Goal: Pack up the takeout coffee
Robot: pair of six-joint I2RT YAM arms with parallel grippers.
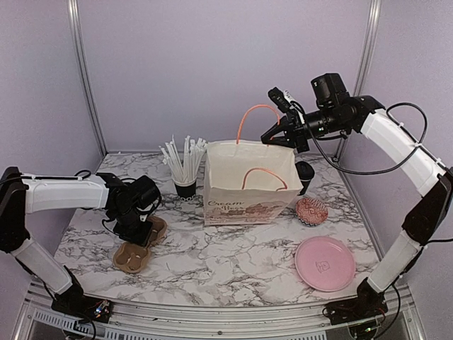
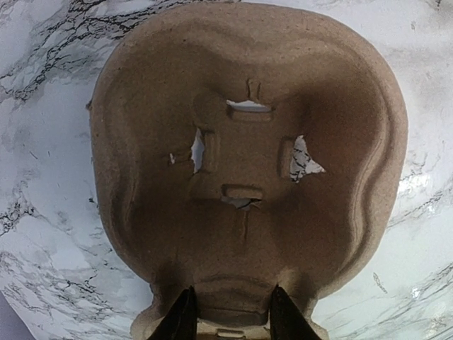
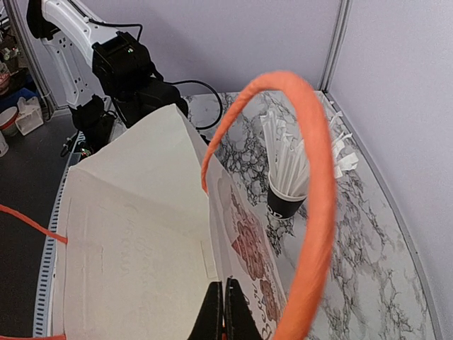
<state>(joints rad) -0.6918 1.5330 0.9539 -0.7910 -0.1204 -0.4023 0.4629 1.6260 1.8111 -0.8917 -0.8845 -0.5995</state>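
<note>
The takeout coffee (image 1: 306, 174), a small black cup, stands behind the right far corner of the white paper bag (image 1: 248, 191), partly hidden by it. My right gripper (image 1: 280, 134) is shut on the bag's far rim next to an orange handle (image 3: 315, 177) and holds it up; in the right wrist view the gripper (image 3: 224, 301) pinches the bag (image 3: 141, 234) from above. My left gripper (image 1: 136, 228) is down on the brown cardboard cup tray (image 1: 131, 258). In the left wrist view the gripper (image 2: 233, 312) is closing on the middle rib of the tray (image 2: 248, 106).
A black cup full of white straws (image 1: 185, 185) stands left of the bag and also shows in the right wrist view (image 3: 287, 205). A round patterned object (image 1: 311, 210) and a pink plate (image 1: 324, 262) lie at the right front. Walls close the back and sides.
</note>
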